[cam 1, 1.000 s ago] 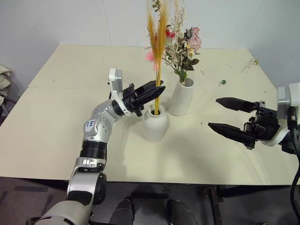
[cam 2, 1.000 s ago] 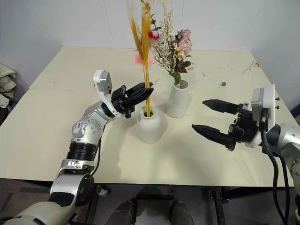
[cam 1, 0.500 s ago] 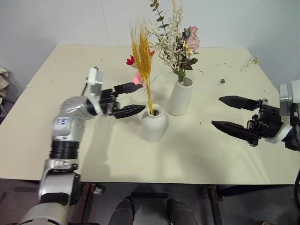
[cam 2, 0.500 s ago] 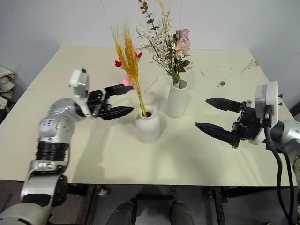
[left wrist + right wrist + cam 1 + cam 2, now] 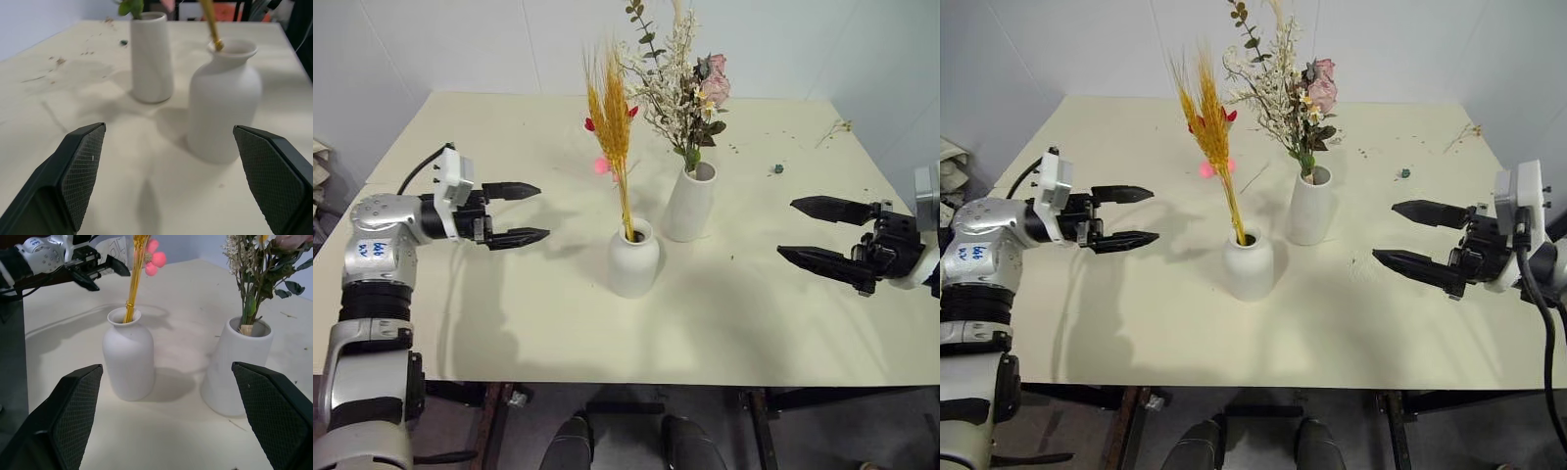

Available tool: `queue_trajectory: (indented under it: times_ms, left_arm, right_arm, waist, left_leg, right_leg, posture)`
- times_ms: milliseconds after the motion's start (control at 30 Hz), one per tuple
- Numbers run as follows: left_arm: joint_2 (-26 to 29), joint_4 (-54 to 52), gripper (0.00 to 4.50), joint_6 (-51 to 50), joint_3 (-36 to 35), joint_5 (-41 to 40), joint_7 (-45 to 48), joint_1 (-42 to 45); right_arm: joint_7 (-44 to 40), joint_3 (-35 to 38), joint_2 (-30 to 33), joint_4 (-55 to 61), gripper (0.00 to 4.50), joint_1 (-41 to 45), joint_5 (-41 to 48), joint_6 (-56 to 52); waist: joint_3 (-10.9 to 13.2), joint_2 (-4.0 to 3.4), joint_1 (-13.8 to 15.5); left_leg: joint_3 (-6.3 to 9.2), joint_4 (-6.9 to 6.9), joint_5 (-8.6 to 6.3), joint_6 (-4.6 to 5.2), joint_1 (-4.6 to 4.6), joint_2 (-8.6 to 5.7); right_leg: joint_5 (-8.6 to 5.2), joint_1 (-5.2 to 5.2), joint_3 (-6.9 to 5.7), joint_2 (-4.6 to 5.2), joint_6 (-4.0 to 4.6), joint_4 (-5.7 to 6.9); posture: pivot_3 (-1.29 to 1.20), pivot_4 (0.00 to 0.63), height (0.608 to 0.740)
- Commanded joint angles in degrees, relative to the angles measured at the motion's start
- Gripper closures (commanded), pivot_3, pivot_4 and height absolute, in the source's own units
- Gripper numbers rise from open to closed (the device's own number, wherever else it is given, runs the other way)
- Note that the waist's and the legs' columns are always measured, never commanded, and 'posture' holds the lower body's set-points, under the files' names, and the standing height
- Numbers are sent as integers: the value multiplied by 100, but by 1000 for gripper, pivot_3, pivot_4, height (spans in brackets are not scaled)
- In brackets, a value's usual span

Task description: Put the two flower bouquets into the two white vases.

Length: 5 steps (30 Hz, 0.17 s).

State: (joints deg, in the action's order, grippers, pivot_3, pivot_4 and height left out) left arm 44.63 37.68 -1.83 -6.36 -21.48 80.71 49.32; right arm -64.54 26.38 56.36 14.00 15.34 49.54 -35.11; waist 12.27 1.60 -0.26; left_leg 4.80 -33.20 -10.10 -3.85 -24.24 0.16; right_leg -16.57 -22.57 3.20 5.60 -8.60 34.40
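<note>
Left gripper: the left gripper [image 5: 521, 211] hangs over the bench [image 5: 460, 137] with fingers spread wide, holding and touching nothing, well apart from the vases at their 9 o'clock.
Right gripper: the right gripper [image 5: 824, 235] is likewise spread wide and empty, at the vases' 3 o'clock, well clear of them.
Wheat bundle: the slim yellow wheat bundle [image 5: 614, 137] stands nearly upright in the short vase, long axis vertical, heads tipping slightly toward 11 o'clock, red and pink bits among them.
Rose bunch: the bushy rose bunch [image 5: 685, 83] rises upright from the tall vase, blooms at top.
Short vase: the rounded short vase [image 5: 633, 262] sits mid-bench, stalks through its narrow neck.
Tall vase: the tapered tall vase [image 5: 691, 204] stands just beside it at 1 o'clock, apart from it, stems in its mouth.
</note>
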Motion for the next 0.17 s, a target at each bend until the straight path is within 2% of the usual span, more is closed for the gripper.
queue_trajectory:
  times_ms: [33, 167]
  left_arm:
    - [331, 197, 38, 217, -226, 92, 5, 153]
    - [549, 459, 38, 356, -357, 121, -10, 175]
  right_arm:
    - [-53, 427, 192, 178, 0, -67, 153, -70]
    - [22, 423, 131, 187, 0, -23, 136, -49]
  waist:
    - [0, 0, -2]
    - [0, 0, -5]
  left_leg:
    - [-1, 0, -2, 0, 0, 0]
    - [-2, -1, -3, 0, 2, 2]
  right_leg:
    - [0, -1, 0, 0, -1, 3]
    - [0, -4, 0, -2, -1, 12]
  posture:
    - [0, 150, 740]
    - [0, 150, 740]
